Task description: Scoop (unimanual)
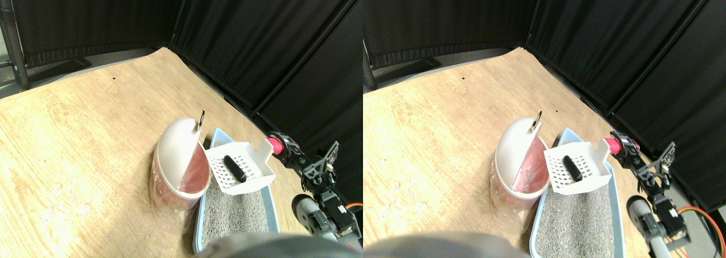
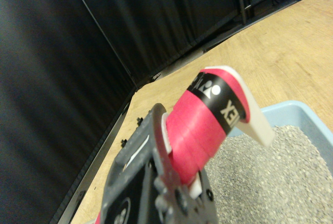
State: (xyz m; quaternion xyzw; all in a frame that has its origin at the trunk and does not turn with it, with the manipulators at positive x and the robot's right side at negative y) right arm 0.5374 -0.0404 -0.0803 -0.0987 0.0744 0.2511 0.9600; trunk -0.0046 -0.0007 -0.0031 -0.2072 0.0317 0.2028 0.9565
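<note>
in the stereo pair view, the right gripper [image 1: 282,147] reaches in from the lower right and is closed around the pink-wrapped handle [image 1: 274,144] of a white slotted scoop [image 1: 241,168]; the scoop is lifted clear of the grey litter [image 1: 235,210], hanging over the far end of the light blue litter tray [image 1: 222,135], its open side just beside the bin; 1 dark oblong piece [image 1: 234,168] lies in the scoop's basket; the white bin [image 1: 177,159] stands on the wooden floor [image 1: 79,133] touching the tray's side, its domed lid tipped up and a pink liner showing inside; black curtains [image 1: 255,37] close off the back; in the wrist view, the pink handle [image 2: 200,130] with a black band runs up from the dark jaw frame [image 2: 143,182], and the jaws seem clamped on it, though the contact is partly hidden; grey litter [image 2: 270,182] and the blue tray rim [image 2: 291,108] lie beyond.
</note>
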